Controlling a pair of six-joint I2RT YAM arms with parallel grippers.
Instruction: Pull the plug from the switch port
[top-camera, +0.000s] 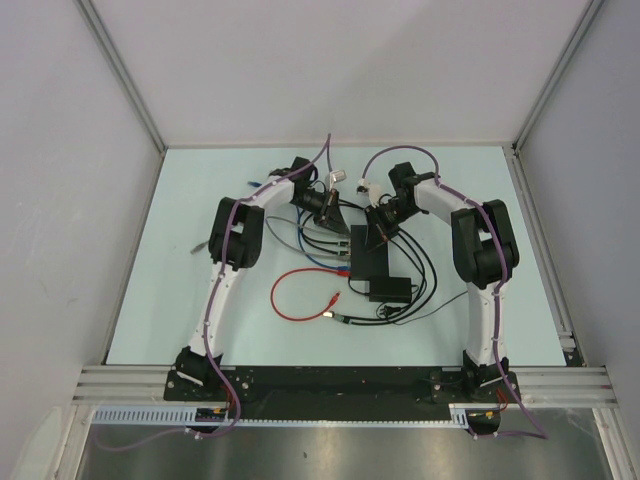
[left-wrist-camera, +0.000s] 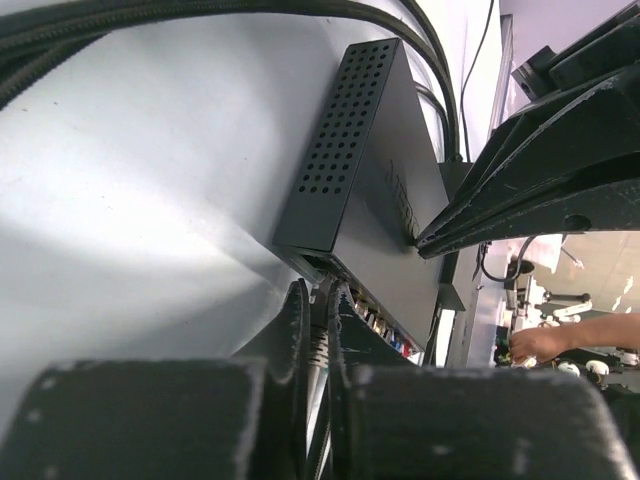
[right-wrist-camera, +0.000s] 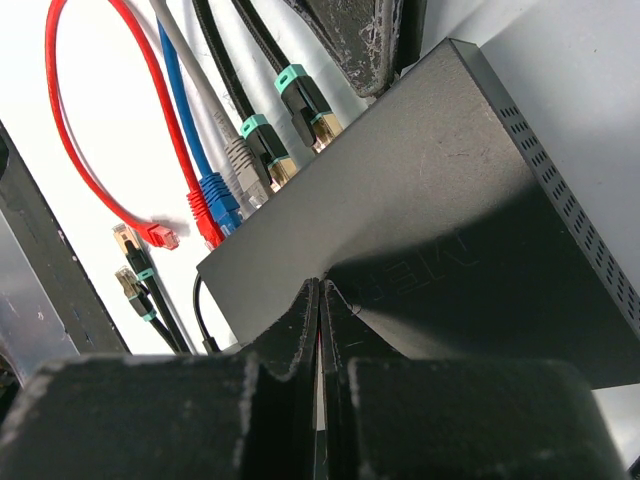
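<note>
Left jaws pinching ribbed plug (left-wrist-camera: 317, 348), matte switch (left-wrist-camera: 380, 215) — perforated side

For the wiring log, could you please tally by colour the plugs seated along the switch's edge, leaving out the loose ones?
At the switch, in the right wrist view:
Teal plugs: 2
Grey plug: 1
Blue plug: 1
Red plug, half hidden by the blue: 1
Total: 5
</note>
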